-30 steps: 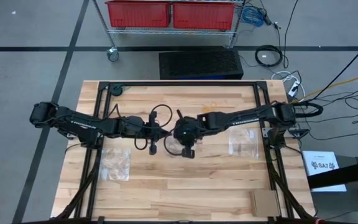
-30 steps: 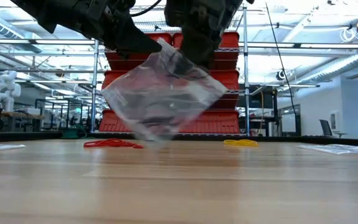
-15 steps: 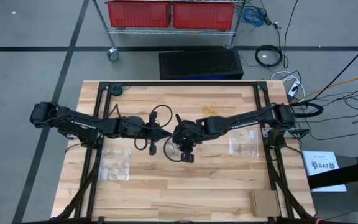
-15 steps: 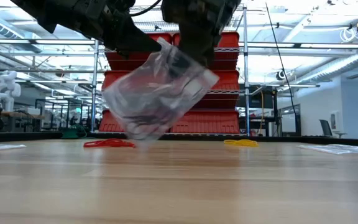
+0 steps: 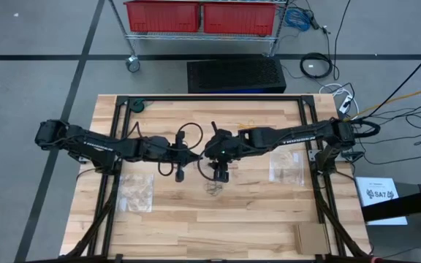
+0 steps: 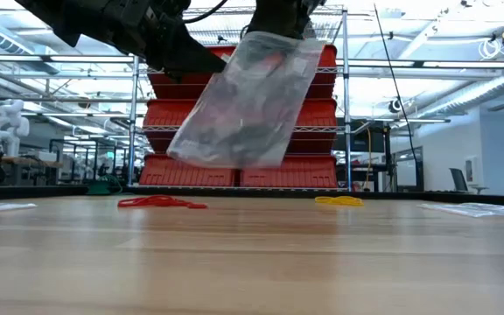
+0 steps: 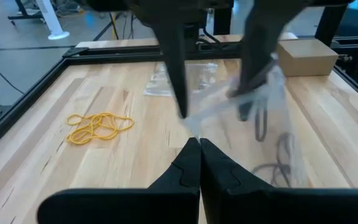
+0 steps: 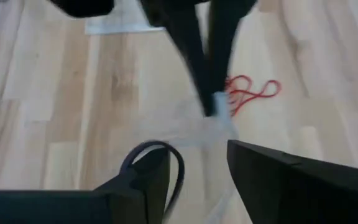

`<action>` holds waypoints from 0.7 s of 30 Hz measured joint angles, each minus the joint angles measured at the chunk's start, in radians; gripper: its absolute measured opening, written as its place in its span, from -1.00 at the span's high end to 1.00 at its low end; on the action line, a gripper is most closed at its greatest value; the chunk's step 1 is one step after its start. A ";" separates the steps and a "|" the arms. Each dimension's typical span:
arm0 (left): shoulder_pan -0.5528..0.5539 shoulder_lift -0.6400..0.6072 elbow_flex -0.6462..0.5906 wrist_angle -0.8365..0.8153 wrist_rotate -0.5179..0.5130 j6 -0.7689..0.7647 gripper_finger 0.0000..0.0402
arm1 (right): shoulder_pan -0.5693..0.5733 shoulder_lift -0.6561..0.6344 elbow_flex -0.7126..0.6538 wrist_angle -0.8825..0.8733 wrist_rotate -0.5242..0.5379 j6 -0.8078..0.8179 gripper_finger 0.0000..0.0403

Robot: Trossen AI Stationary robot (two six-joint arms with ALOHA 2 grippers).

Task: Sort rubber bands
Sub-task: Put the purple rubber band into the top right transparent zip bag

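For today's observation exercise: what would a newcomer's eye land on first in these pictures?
First, the clear plastic bag hanging above the table's middle with dark rubber bands inside, pinched at a corner by the shut left gripper, the open right gripper beside it. Then the red rubber bands and yellow rubber bands on the wood behind it.
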 joint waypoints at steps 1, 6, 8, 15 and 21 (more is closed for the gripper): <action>0.000 0.000 0.000 -0.002 0.000 0.000 1.00 | -0.003 -0.004 0.000 -0.014 0.009 -0.004 0.24; -0.005 0.000 0.000 0.001 0.001 0.002 1.00 | -0.014 -0.007 0.000 -0.032 0.037 -0.004 0.24; -0.005 0.000 0.000 0.002 0.001 0.002 1.00 | -0.017 -0.008 0.000 -0.030 0.036 -0.003 0.24; -0.005 0.000 0.000 0.001 0.001 0.002 1.00 | -0.017 -0.008 0.000 -0.051 0.036 -0.004 0.24; -0.005 0.000 0.000 0.001 0.001 0.002 1.00 | -0.016 -0.008 0.000 -0.118 0.101 -0.004 0.24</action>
